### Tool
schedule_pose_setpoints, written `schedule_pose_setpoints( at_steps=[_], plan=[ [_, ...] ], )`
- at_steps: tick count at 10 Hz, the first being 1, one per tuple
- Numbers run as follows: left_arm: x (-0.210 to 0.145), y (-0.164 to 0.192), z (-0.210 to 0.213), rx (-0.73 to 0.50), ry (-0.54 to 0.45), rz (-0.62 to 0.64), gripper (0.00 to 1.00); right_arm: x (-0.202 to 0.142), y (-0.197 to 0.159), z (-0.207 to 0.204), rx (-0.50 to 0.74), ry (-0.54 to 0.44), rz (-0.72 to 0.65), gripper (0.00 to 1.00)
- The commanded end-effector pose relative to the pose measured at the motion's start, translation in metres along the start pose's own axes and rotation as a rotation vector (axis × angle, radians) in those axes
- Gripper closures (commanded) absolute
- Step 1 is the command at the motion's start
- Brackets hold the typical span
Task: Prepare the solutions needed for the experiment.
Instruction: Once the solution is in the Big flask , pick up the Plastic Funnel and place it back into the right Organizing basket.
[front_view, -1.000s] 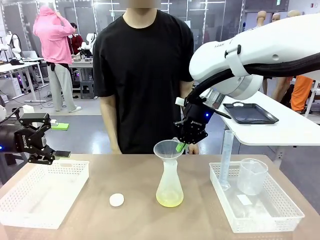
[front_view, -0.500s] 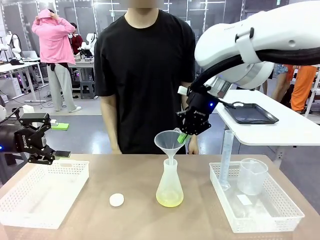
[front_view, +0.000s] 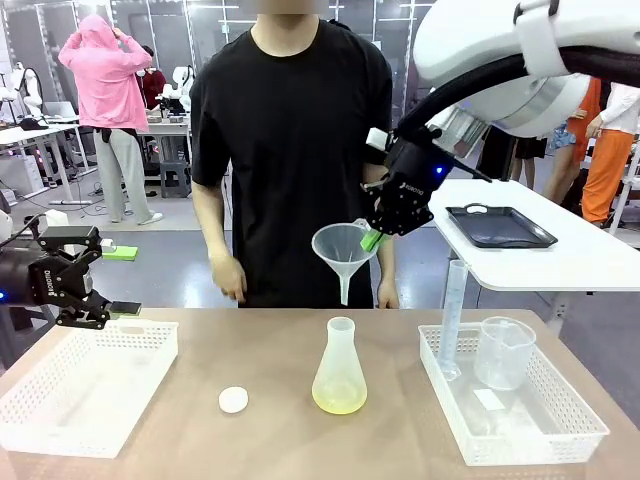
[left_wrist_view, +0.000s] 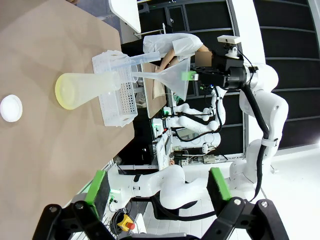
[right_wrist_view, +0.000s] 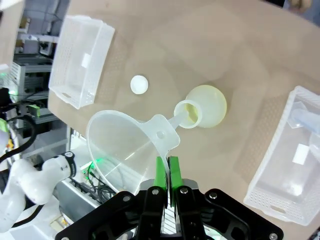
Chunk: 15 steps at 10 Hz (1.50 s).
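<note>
Solutions (front_view: 338, 403) are seen as a shallow, pale yellow layer at the bottom of a frosted conical flask (front_view: 339, 362). The flask stands upright on the counter (front_view: 270, 342), below the right jaws and a little to their left. A clear funnel (front_view: 345, 248) is pinched at a tab on its rim between the green pads of the right jaws, which are closed narrowly on it. The funnel's spout points down and is held above the flask's open mouth, with a gap between the two; from the right wrist view the spout tip is seen lined up over that mouth. A small white round cap (front_view: 233, 400) lies on the counter, below the right jaws and farther to their left than the flask.

A white basket (front_view: 155, 378) sits on the counter just below the left jaws, which are spread wide and hold nothing, well apart from the flask. A second basket (front_view: 530, 446) lies below the right jaws and to their right. An upright graduated cylinder (front_view: 452, 320) and a clear beaker (front_view: 503, 352) are kept in it. A person in a black shirt (front_view: 290, 150) stands at the far side of the counter, behind the right jaws. One of the person's hands (front_view: 230, 277) hangs well to the left of the funnel, and the other hand (front_view: 387, 294) is seen just below the right jaws.
</note>
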<state>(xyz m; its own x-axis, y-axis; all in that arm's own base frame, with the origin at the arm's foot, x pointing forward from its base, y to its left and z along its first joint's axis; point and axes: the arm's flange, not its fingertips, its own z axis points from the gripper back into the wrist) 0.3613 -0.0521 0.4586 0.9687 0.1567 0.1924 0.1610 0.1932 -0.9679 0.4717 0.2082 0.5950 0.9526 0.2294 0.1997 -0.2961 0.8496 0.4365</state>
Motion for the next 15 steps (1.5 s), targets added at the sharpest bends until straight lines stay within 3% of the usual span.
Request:
schedule_pose_setpoints(
  at_steps=[1, 3, 5, 10, 13, 15],
  plan=[
    [-0.003, -0.001, -0.001, -0.021, -0.004, 0.005, 0.00, -0.003, -0.001, 0.014, 0.031, -0.038, -0.016, 1.00],
    [-0.003, -0.001, -0.001, -0.021, -0.004, 0.005, 0.00, -0.009, -0.005, 0.028, 0.081, -0.032, -0.016, 1.00],
    [-0.003, -0.001, -0.001, -0.021, -0.004, 0.005, 0.00, -0.021, -0.022, 0.048, 0.047, -0.030, -0.068, 1.00],
    [-0.003, -0.001, -0.001, -0.021, -0.004, 0.005, 0.00, -0.084, -0.119, 0.096, -0.119, -0.076, -0.340, 1.00],
    [-0.003, -0.001, -0.001, -0.021, -0.004, 0.005, 0.00, -0.111, -0.170, 0.103, -0.111, -0.094, -0.471, 1.00],
    [-0.003, -0.001, -0.001, -0.021, -0.004, 0.005, 0.00, -0.114, -0.186, 0.113, -0.122, -0.122, -0.532, 1.00]
  ],
)
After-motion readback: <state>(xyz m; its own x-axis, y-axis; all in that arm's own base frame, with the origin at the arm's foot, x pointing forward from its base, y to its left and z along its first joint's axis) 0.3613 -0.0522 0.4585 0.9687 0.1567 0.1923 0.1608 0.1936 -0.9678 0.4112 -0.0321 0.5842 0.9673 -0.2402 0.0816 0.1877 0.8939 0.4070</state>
